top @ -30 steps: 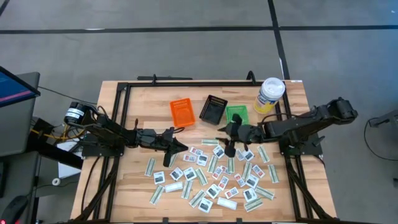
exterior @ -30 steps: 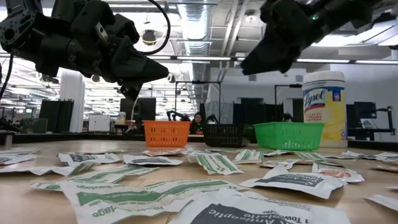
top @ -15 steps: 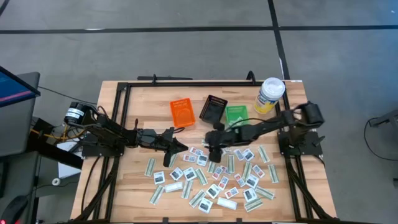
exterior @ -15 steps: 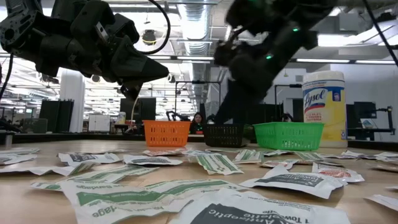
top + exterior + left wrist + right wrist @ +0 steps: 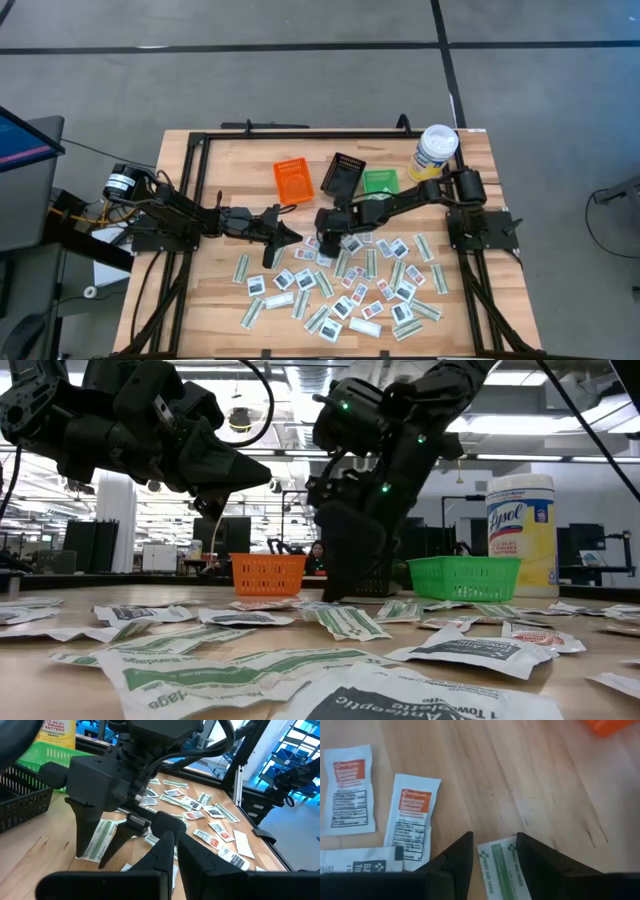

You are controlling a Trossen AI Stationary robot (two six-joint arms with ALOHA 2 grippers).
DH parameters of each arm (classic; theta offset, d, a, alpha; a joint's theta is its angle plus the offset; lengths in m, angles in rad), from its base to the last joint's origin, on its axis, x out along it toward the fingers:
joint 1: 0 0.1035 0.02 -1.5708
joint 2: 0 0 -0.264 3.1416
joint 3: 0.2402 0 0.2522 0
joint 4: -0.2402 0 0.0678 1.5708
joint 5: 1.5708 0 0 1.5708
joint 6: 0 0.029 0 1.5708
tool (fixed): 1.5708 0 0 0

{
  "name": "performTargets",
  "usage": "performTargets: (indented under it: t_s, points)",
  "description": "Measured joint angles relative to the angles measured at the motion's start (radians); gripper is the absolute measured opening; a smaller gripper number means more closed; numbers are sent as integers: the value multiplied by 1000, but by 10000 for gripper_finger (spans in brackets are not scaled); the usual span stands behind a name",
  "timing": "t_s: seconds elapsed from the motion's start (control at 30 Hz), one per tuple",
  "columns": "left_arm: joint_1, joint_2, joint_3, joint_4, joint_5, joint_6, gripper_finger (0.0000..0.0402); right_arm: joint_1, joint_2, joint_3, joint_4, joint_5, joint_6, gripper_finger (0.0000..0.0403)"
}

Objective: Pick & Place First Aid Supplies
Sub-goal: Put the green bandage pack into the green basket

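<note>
First aid supplies (image 5: 350,285) lie scattered on desk (image 5: 215,290) below the bins; a green-strip packet (image 5: 501,868) sits between the fingers of right tool (image 5: 322,232), jaws apart, not yet clamped. In the last sec. the right arm swung from near the green bin to the pile's upper-left edge and lowered, i.e. pick approach under way. Left tool (image 5: 275,238): jaws together, empty, parked left of pile.

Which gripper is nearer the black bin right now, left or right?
Right. The right gripper sits just in front of the black bin, lowered over the packets. The left gripper hangs farther off, in front of the orange bin on the left arm's side.
</note>
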Motion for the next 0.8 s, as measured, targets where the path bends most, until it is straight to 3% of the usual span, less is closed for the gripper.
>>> performTargets:
  t_s: [0.23, 0.43, 0.67, 0.8]
  points:
    - [0, 0, 0, 0, 0, 1, 22, -1, -1, 0, -5, -9, -28, 102]
    - [0, 0, 0, 0, 0, 0, 22, -1, -1, -2, 2, -8, -33, 12]
    - [0, 0, 0, 0, 0, 0, 22, 14, -14, 36, -77, -7, -27, 7]
    - [0, 0, 0, -1, 0, 0, 22, 30, -111, 51, -124, 25, -25, 5]
